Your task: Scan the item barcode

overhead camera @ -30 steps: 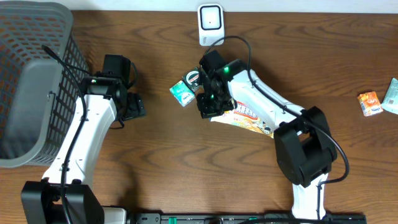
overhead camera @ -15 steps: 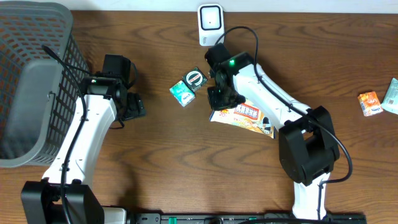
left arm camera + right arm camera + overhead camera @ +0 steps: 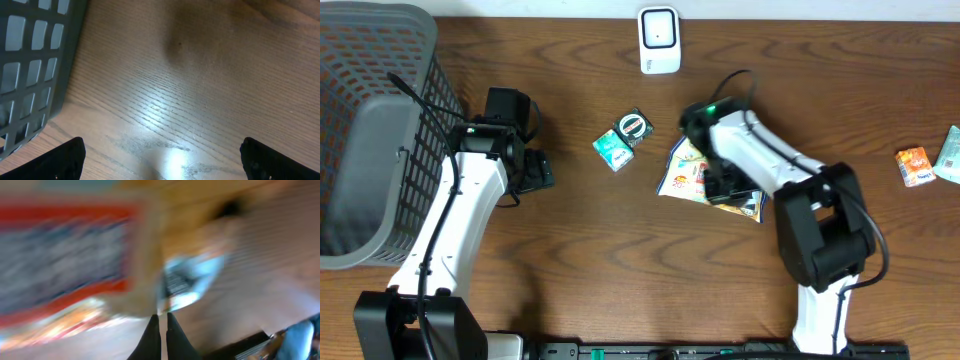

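The item under my right gripper (image 3: 722, 186) is a flat orange, white and red snack packet (image 3: 682, 172) lying on the wood right of centre. In the right wrist view the picture is motion-blurred: the packet (image 3: 65, 255) fills the upper left, and my right gripper (image 3: 161, 316) is shut with its tips at the packet's lower edge. Whether it pinches that edge I cannot tell. The white scanner (image 3: 659, 40) stands at the table's far edge. My left gripper (image 3: 540, 172) (image 3: 162, 167) hangs wide open over bare wood, holding nothing.
A green packet (image 3: 611, 151) and a dark packet with a round logo (image 3: 634, 126) lie left of the snack packet. The grey mesh basket (image 3: 360, 130) (image 3: 30, 60) fills the left side. A small orange box (image 3: 914, 166) and a pale packet (image 3: 949, 152) lie far right.
My right arm has swung from beside the green and dark packets down and right onto the snack packet, uncovering the packet's left end. The left arm has stayed still.
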Available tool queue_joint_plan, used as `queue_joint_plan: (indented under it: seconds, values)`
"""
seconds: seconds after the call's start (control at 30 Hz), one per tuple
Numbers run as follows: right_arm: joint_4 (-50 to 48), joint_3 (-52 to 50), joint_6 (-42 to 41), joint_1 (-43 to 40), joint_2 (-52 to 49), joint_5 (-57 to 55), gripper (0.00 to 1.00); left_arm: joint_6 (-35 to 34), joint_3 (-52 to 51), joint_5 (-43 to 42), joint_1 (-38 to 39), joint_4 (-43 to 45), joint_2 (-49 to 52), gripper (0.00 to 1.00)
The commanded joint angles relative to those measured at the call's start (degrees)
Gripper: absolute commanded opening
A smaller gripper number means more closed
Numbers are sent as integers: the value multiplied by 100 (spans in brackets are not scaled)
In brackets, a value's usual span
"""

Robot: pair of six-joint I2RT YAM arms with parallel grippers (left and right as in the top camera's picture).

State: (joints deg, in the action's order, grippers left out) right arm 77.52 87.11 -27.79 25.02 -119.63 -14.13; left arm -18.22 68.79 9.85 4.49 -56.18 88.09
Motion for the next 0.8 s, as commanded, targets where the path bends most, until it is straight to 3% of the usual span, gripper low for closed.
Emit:
queue_joint_plan:
  seconds: [0.0,0.17,0.27,0.4,0.5,0.6,0.7,0.77]
  values:
    - [219,387,79,-468,17,4,1,-76,-24,116,-20,-15,0,98]
    - [826,385,1773,-776,15,1379,2,-76,-24,116,-20,-15,0,98]
    - [1003,345,1775,-748,15,1635,10,-79,-24,116,-20,-13,0,98]
    - [935,116,1781,-647,15,1598,13,-76,-24,116,-20,-15,0,98]
    - [610,-184,1779,-608,15,1528,15,-76,-24,116,-20,-15,-2,98]
    - [111,-527,1589,-612,15,1266,11,-76,-24,116,-20,-15,-2,98]
    - [-339,-761,1261,-651,15,977,14,-79,-24,116,-20,-15,-2,98]
    - [-702,-769,1010,-732,15,614,24,-79,-24,116,-20,-13,0,98]
